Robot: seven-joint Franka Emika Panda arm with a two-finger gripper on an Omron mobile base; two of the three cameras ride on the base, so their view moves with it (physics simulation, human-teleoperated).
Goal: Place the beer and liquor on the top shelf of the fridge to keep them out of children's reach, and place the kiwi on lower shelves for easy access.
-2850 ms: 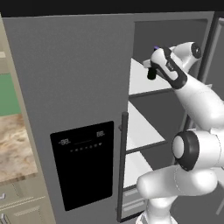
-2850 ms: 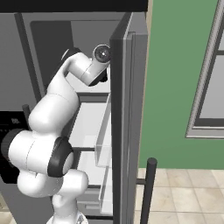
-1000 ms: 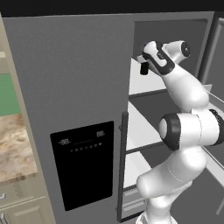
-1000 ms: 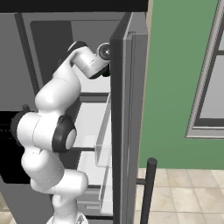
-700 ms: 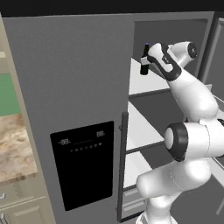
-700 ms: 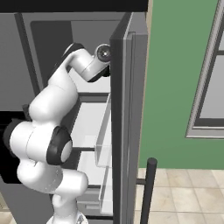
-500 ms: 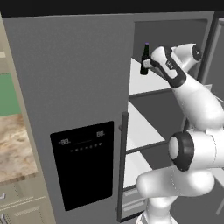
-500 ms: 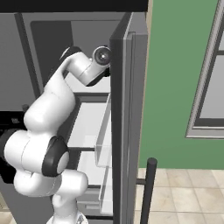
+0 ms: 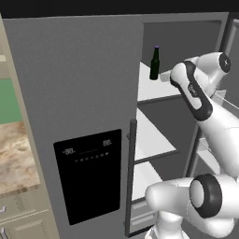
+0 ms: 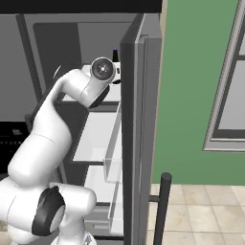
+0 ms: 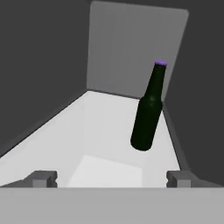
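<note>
Ahead of your gripper (image 11: 112, 178) and off toward its right finger, you see the beer (image 11: 148, 111) standing on the top shelf (image 11: 87, 135), its purple cap leaning slightly to the right in this tilted view. The two dark fingertips (image 11: 41, 178) sit wide apart at the bottom with nothing between them, and the bottle stands clear beyond them, touching neither. The white shelf runs forward from the gripper to the grey back wall (image 11: 131, 48) of the fridge, with darker walls on both sides.
</note>
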